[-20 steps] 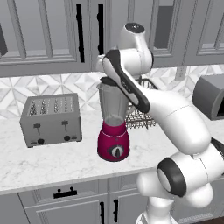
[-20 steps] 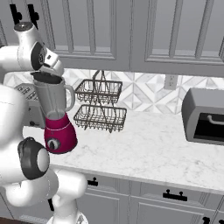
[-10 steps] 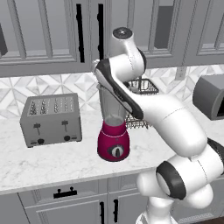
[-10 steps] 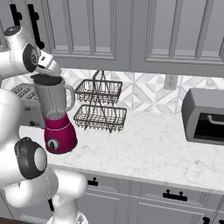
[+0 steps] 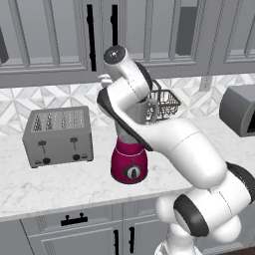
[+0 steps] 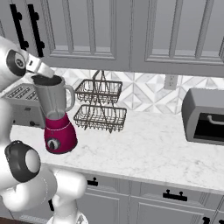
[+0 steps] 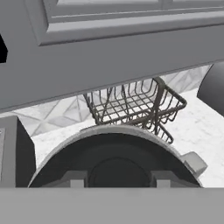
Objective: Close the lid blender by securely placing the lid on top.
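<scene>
The blender stands on the counter, its magenta base (image 5: pixel 129 167) (image 6: pixel 59 135) with a black dial below the clear jar (image 6: pixel 53 99). In the left base view my arm covers most of the jar; its side handle (image 5: pixel 152 112) shows. The dark round lid (image 6: pixel 44 80) (image 7: pixel 114 151) sits at the jar's mouth, with the grey rim (image 7: pixel 109 130) ringing it in the hand view. My gripper (image 6: pixel 43 74) (image 7: pixel 117 178) is right above the jar, shut on the lid, one fingertip on each side of the lid's middle. Whether the lid is fully seated I cannot tell.
A silver toaster (image 5: pixel 59 135) stands left of the blender. A two-tier wire basket (image 6: pixel 99 105) (image 7: pixel 135 103) sits behind it to the right. A grey oven (image 6: pixel 203 116) is far right. Wall cabinets (image 7: pixel 109 39) hang close above the hand.
The arm has swung over the blender and lowered, so it now covers the jar in the left base view. The lid has come down to the jar's rim.
</scene>
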### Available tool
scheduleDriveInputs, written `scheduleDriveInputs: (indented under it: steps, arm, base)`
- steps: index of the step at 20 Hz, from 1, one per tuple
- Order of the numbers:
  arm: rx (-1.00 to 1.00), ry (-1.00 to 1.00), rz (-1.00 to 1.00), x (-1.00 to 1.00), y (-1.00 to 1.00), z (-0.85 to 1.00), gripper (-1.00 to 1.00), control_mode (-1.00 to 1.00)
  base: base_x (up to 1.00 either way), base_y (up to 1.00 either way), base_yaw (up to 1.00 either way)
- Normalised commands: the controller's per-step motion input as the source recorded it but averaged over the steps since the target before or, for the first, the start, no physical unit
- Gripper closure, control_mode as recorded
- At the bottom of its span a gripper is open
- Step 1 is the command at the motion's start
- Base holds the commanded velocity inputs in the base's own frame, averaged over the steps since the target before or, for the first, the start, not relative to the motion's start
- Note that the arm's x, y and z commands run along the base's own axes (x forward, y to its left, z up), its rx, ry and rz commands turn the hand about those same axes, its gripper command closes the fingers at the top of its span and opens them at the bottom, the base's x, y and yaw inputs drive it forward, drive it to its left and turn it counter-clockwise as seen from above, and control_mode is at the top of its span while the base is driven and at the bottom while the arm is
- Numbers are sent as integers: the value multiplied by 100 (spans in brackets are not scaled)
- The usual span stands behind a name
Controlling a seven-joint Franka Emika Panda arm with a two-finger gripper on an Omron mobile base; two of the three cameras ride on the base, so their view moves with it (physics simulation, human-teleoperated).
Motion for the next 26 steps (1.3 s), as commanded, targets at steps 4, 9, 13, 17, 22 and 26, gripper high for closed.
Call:
scheduleDriveInputs:
  steps: [4, 9, 13, 17, 22, 26]
  arm:
    - [-12, -12, -18, 0, 2, -58, 100, -100]
    - [-11, -17, -14, -14, 3, -24, 100, -100]
    - [-12, -23, -11, -19, 0, -17, 100, -100]
    - [-11, -26, -12, -7, 0, -30, 100, -100]
    - [-11, -20, -13, 0, -4, -52, 100, -100]
    - [-10, -11, -13, 0, -7, -80, 100, -100]
  base:
    - [0, 0, 0]
    - [0, 0, 0]
    - [0, 0, 0]
    - [0, 0, 0]
    - [0, 0, 0]
    - [0, 0, 0]
